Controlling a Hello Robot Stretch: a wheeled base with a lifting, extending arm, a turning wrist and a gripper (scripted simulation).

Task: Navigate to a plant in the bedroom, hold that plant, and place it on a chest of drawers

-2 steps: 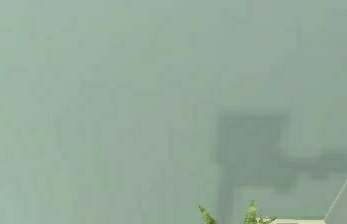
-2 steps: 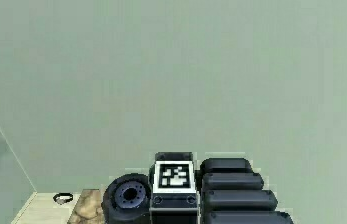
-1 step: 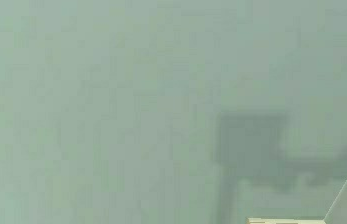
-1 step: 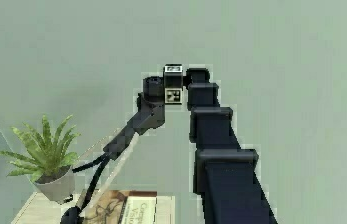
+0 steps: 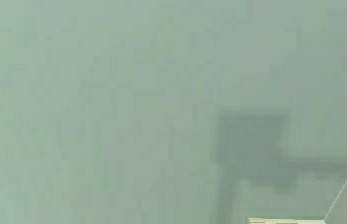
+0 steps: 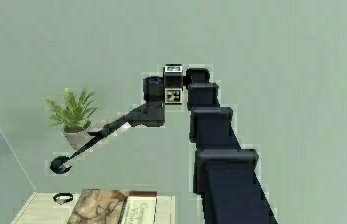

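In the forward view you get plain wall [image 5: 101, 90] and, at the bottom right, a pale edge [image 5: 281, 219]. The arm side view gives you the working end. From its left: the plant [image 6: 71, 105], green leaves in a small white pot [image 6: 76, 134], stands behind the shaft of the tool [image 6: 73, 150], and nothing shows that the tool holds it. You cannot tell how wide its fingers stand. On the surface lie a dark ring [image 6: 63, 198] and a flat printed item [image 6: 111, 208]. The dark arm [image 6: 216, 140] rises at the right.
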